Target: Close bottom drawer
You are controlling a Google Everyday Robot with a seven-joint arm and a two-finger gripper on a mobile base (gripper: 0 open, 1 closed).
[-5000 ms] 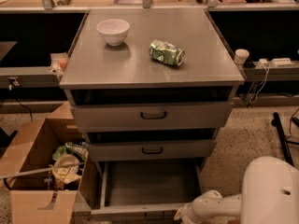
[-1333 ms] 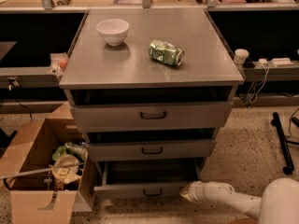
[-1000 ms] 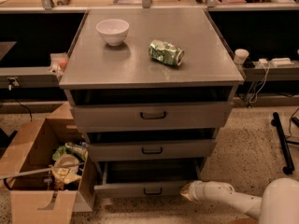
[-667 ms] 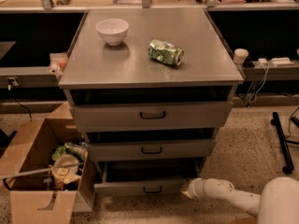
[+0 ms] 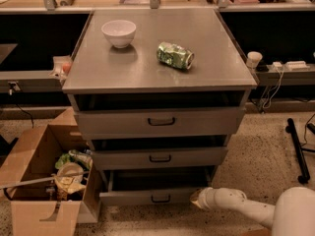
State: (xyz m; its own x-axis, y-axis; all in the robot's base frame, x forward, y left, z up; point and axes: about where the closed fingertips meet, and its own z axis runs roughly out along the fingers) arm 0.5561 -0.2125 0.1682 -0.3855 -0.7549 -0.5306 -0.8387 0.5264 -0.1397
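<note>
The bottom drawer is the lowest of three in a grey metal cabinet, with a short front and a small black handle. It stands out only a little from the cabinet, with a dark gap above its front. My gripper reaches in from the lower right on a white arm and sits against the right end of the drawer front. The drawer's tray is hidden.
The middle drawer and top drawer also stand slightly out. A white bowl and a crushed green can lie on the cabinet top. An open cardboard box with rubbish stands at the left. Cables lie at the right.
The bottom drawer was wide open five seconds ago and has been pushed most of the way in. My gripper has followed the drawer front toward the cabinet.
</note>
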